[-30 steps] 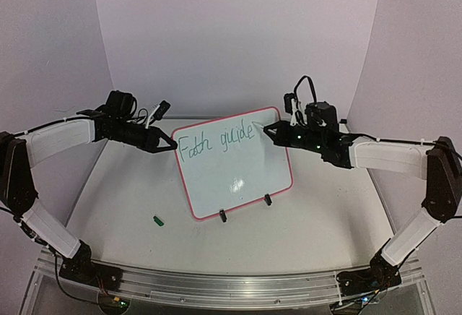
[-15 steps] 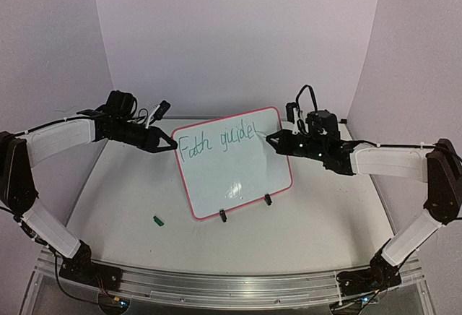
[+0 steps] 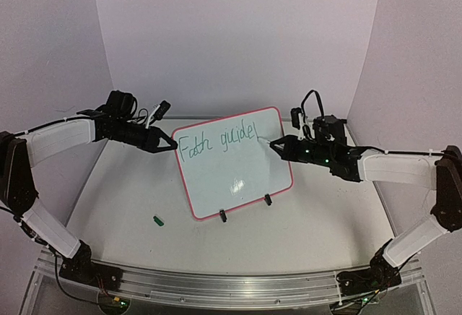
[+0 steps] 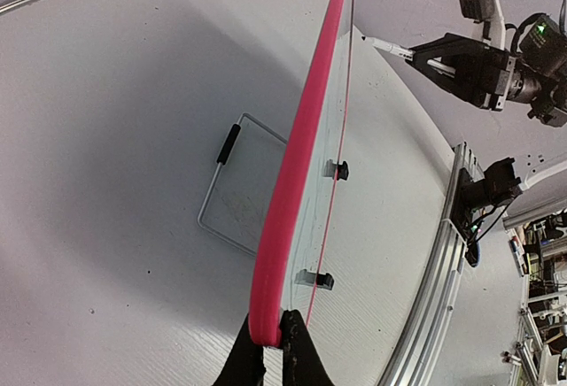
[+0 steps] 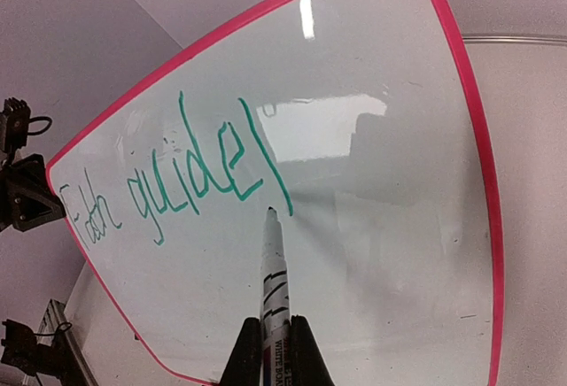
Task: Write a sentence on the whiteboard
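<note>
The whiteboard (image 3: 238, 178) with its pink-red rim stands tilted on two black clip feet (image 3: 223, 215). Green writing (image 3: 216, 140) on one line reads roughly "Fath guide" plus a long downstroke; it also shows in the right wrist view (image 5: 195, 173). My left gripper (image 3: 173, 147) is shut on the board's upper left rim (image 4: 306, 138), with the jaws pinching the pink edge (image 4: 270, 342). My right gripper (image 3: 278, 144) is shut on a white marker (image 5: 273, 271). The marker's tip sits just left of the downstroke's lower end, at or close to the board surface.
A small green marker cap (image 3: 158, 220) lies on the table in front of the board's left side. A wire stand (image 4: 232, 200) lies behind the board. The metal rail (image 3: 216, 286) runs along the near edge. White walls enclose the back and sides.
The right gripper has moved down and to the right along the board. A long green downstroke has appeared after "guide". The left gripper has not moved.
</note>
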You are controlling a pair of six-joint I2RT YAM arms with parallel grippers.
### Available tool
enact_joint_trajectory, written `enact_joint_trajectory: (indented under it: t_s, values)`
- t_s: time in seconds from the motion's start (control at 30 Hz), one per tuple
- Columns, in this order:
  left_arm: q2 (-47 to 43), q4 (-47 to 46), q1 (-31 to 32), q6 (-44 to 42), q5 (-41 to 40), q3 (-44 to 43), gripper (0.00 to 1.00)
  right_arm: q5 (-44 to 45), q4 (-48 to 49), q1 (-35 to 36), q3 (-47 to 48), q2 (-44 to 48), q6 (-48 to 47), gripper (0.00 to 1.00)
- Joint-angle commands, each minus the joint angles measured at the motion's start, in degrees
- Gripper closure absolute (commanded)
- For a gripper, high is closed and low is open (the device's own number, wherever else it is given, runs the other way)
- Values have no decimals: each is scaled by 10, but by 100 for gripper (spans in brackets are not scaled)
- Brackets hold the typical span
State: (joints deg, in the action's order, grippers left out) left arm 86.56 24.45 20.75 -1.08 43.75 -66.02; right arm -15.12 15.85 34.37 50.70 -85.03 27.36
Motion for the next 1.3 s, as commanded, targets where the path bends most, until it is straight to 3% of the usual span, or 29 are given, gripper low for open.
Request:
enact_joint_trajectory:
  t_s: [0.0, 1.27]
  values:
    - [31, 59, 33, -48, -39, 10, 100, -7, 18, -2, 17, 20, -2, 100]
    - [31, 61, 34, -51, -42, 10, 100, 61, 19, -2, 82, -54, -17, 100]
